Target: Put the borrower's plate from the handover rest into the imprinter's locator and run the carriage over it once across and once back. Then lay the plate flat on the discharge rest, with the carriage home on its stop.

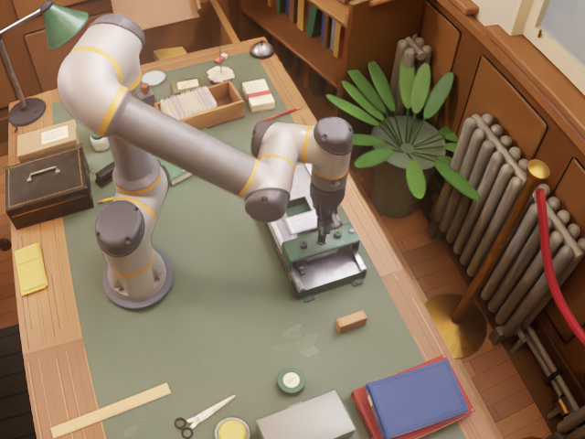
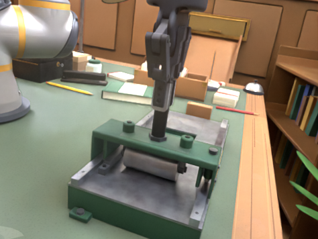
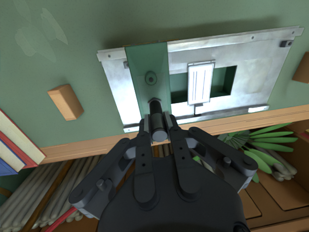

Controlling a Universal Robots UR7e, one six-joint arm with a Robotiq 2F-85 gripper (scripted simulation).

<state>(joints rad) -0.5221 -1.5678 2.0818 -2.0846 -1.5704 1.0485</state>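
Note:
The far end of the imprinter (image 1: pixel 315 236) is partly hidden behind my arm in the side camera. The white plate (image 3: pixel 200 83) lies in the green locator recess (image 3: pixel 203 85) of the metal bed. The green carriage (image 2: pixel 156 142) with its roller (image 2: pixel 150 163) sits to one side of the plate, toward the near end of the bed. My gripper (image 3: pixel 156 122) comes straight down on the carriage's dark upright handle (image 2: pixel 158 122), and its fingers are closed on either side of that handle.
A wooden card tray (image 1: pixel 203 105) sits at the far end of the desk. One tan block (image 1: pixel 350 322) lies on the mat in front of the imprinter, another (image 2: pixel 199 110) behind it. The desk's edge (image 2: pixel 255 174) runs close alongside the imprinter.

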